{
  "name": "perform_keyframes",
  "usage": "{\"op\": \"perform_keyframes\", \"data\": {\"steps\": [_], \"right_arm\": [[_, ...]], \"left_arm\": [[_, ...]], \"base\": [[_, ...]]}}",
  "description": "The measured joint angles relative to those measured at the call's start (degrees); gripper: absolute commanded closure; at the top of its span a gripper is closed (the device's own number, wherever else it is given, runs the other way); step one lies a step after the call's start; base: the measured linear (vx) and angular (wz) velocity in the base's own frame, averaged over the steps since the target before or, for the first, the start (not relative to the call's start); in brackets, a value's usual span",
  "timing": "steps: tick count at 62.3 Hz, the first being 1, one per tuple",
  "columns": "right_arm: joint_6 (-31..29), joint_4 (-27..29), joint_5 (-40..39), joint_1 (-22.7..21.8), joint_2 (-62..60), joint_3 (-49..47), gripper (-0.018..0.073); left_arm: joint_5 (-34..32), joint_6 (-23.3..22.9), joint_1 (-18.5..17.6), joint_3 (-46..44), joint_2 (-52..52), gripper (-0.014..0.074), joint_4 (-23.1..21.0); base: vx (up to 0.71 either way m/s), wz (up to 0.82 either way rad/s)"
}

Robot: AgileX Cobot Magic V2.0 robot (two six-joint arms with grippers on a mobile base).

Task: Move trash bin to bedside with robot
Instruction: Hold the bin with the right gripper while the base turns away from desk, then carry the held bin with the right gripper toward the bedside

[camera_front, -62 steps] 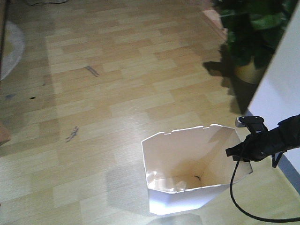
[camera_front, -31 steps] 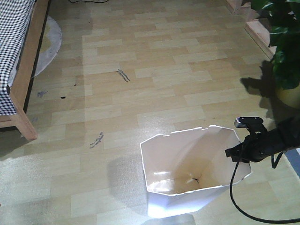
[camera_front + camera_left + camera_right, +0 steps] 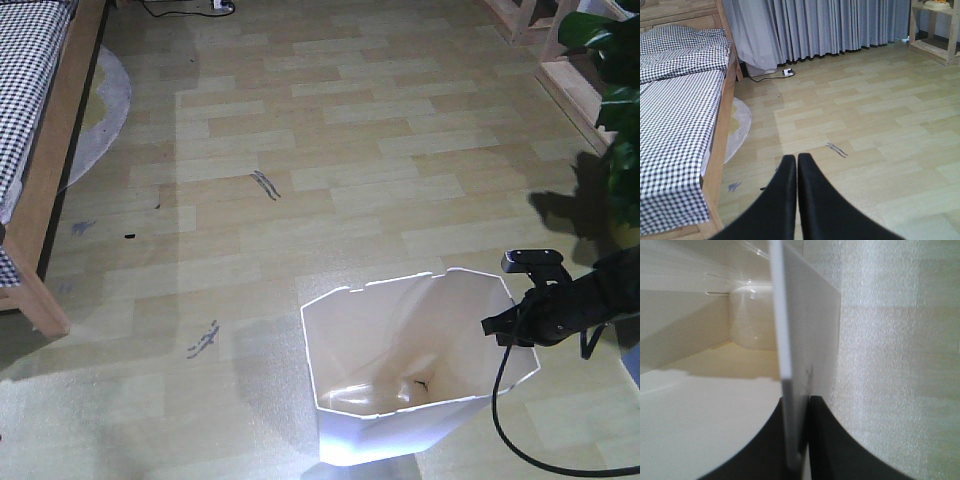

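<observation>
The white trash bin [image 3: 370, 440] is held above the wood floor at the lower middle of the front view, cream inside. My right gripper [image 3: 503, 324] is shut on its right rim wall, a black cable hanging below it. In the right wrist view the bin's thin wall [image 3: 790, 365] runs edge-on between the two black fingers of the right gripper [image 3: 801, 402]. The bed [image 3: 45, 150], with wooden frame and checked bedding, lies at the far left, well apart from the bin. My left gripper [image 3: 797, 157] is shut on nothing, pointing over the floor beside the bed [image 3: 680, 125].
A round grey rug [image 3: 105, 100] lies by the bed. A leafy plant [image 3: 615, 90] and wooden furniture legs [image 3: 545, 30] stand at the right. Grey curtains [image 3: 815, 25] and a power strip [image 3: 787, 72] are at the far wall. Dark scuffs [image 3: 265, 185] mark the floor.
The view has swung left and moved: the bed has come into sight at the left, and the plant has slid to the right edge. The right gripper keeps its hold on the bin.
</observation>
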Motion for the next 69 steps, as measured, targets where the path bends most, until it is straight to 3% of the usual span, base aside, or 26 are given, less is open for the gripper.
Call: {"op": "perform_keyframes", "data": {"steps": [69], "right_arm": [[0.0,0.0,0.0,-0.1,0.0,0.0,0.0565]], "left_arm": [[0.0,0.0,0.0,0.0,0.0,0.0602,0.0]], "base": [[0.39,0.12]]}}
